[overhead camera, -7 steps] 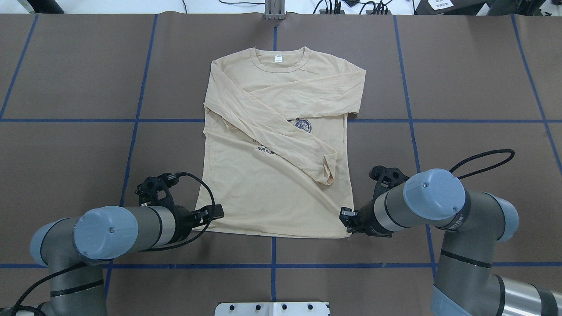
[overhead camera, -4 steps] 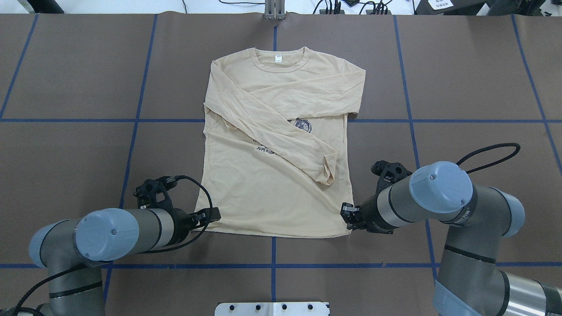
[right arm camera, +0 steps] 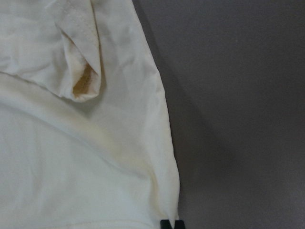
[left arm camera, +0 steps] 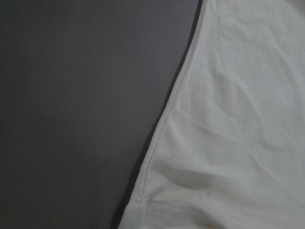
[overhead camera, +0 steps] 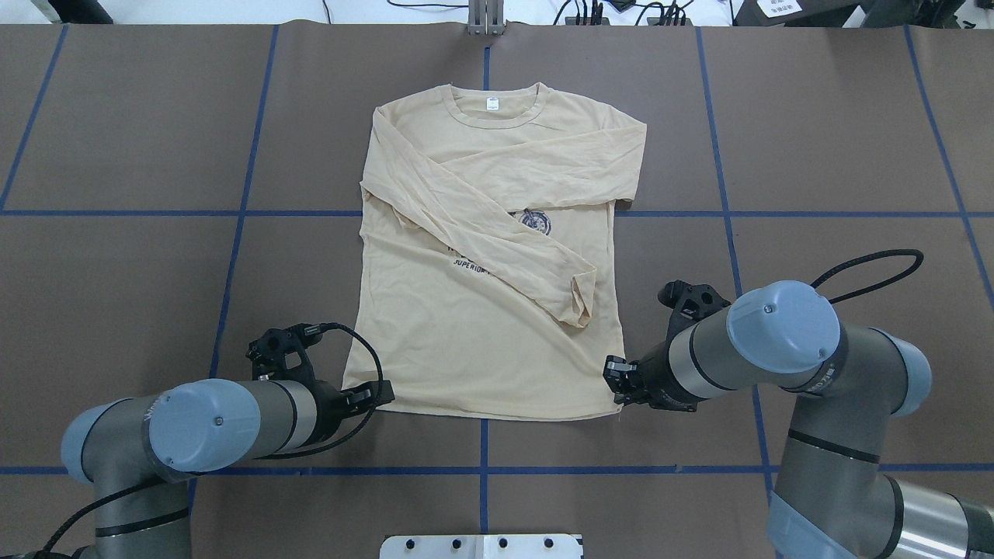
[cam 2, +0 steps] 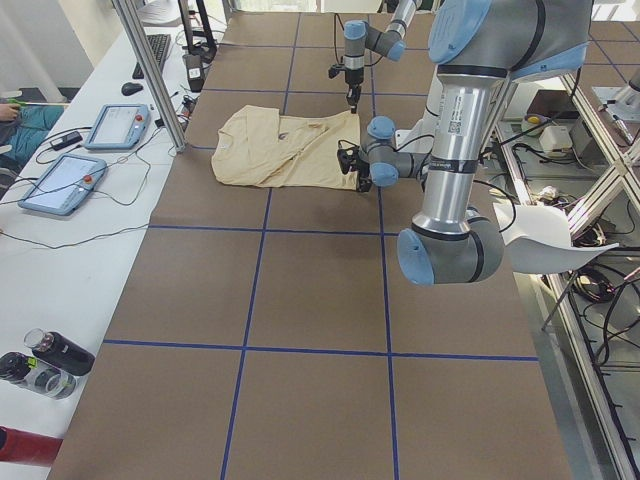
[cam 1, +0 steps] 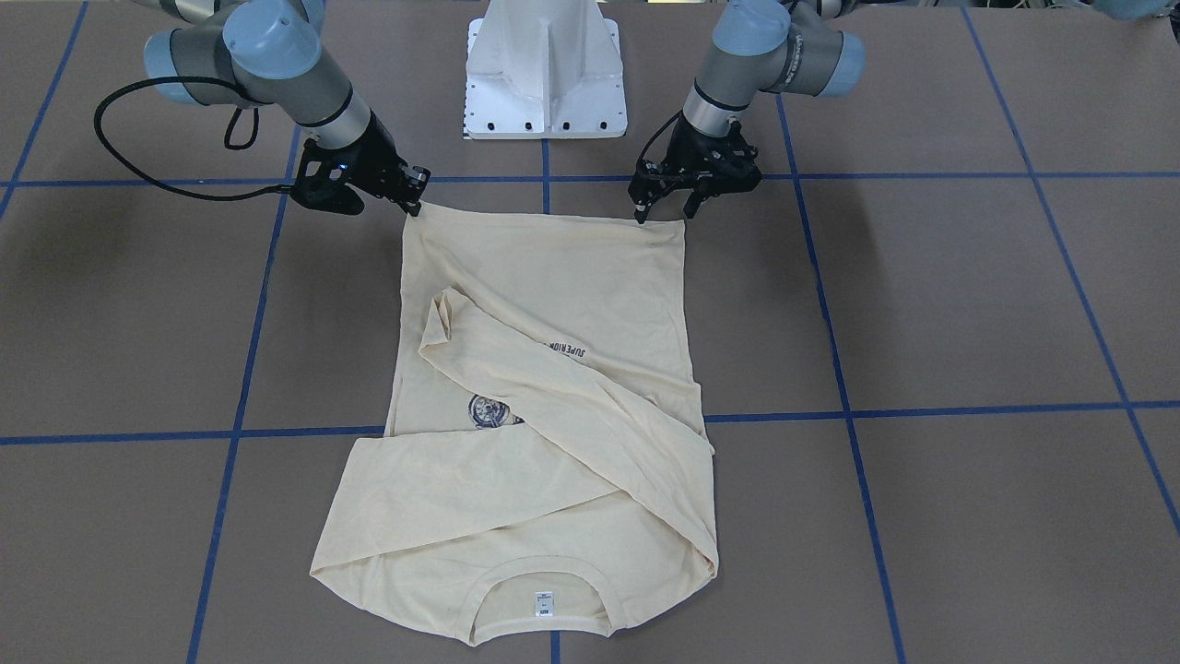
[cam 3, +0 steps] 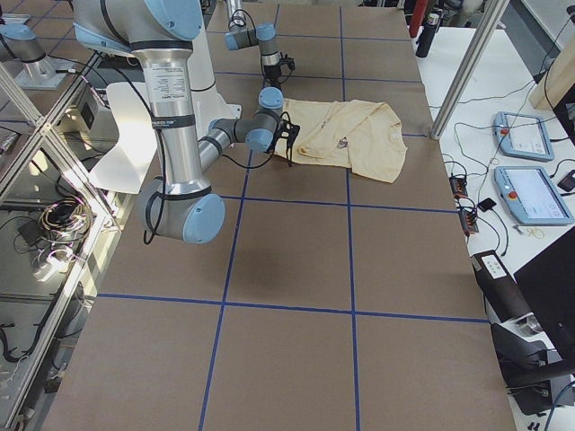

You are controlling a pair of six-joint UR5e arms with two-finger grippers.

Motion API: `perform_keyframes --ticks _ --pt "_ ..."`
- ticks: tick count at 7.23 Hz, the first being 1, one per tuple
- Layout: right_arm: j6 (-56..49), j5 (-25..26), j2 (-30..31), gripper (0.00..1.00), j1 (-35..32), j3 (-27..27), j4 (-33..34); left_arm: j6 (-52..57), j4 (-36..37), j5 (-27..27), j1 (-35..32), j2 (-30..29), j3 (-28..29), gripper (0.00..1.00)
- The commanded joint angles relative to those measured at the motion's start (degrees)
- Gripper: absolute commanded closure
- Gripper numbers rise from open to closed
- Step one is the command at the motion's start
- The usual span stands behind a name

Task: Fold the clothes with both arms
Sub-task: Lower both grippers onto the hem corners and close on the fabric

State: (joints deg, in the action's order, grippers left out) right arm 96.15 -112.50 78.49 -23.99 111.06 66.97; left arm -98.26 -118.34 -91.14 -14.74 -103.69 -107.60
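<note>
The cream-yellow long-sleeved T-shirt [overhead camera: 481, 341] lies flat and face up on the brown table, collar and white label at the far side. Both sleeves are folded across the chest and partly cover the navy print [overhead camera: 536, 223]. My left gripper [overhead camera: 377, 394] is low at the hem's left corner, and in the front view [cam 1: 664, 210] its jaws stand apart over that corner. My right gripper [overhead camera: 616, 380] is low at the hem's right corner and is closed on it. The right wrist view shows two black fingertips pinching that corner. The left wrist view shows only the shirt's side edge [left arm camera: 162, 129].
Blue tape lines [overhead camera: 481, 470] grid the brown table cover. The white pedestal base [cam 1: 544, 74] stands behind the hem. A side bench with control tablets [cam 2: 115, 125] and bottles runs along the far edge, and metal frame posts [cam 3: 458, 81] stand there.
The left gripper has shifted slightly toward the robot along the hem's left corner. The right gripper has moved slightly away from the robot at the right corner. The shirt lies as before.
</note>
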Motion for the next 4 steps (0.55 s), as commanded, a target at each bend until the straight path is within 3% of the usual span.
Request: perform_keyframes --ticks 1,4 --pt "0.0 -0.1 0.0 1.00 -0.1 0.0 0.0 0.0 0.0 0.0 0.1 -0.1 0.0 0.22" --pt "0.0 0.0 0.1 1.00 -0.2 -0.1 0.0 0.0 0.0 -0.1 0.1 -0.5 0.1 0.31"
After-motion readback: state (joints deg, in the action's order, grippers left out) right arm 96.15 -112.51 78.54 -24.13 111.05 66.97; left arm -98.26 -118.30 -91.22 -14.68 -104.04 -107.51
